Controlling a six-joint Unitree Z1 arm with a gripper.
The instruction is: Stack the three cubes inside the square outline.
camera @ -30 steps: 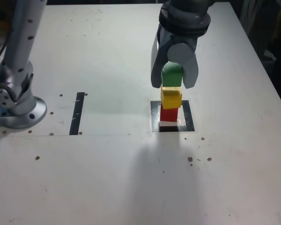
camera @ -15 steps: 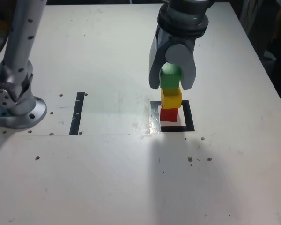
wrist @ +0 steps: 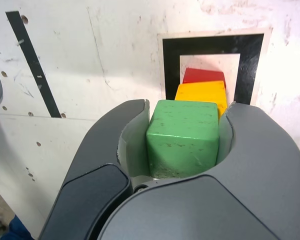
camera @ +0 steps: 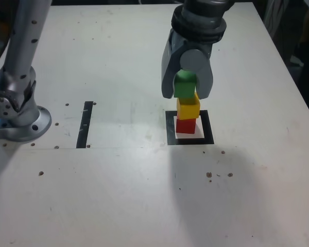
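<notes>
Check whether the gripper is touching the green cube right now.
Touching: the wrist view shows the green cube squeezed between the gripper's two jaws.

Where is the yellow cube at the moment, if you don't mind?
In the exterior view, the yellow cube sits right of centre, directly above the red cube, with the green cube above it, slightly toward that view's left.

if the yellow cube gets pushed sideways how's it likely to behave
The yellow cube would probably slide or tip off the red cube, since only that narrow block supports it. Its flat faces and crisp edges suggest it is stiff and unlikely to roll far.
</notes>
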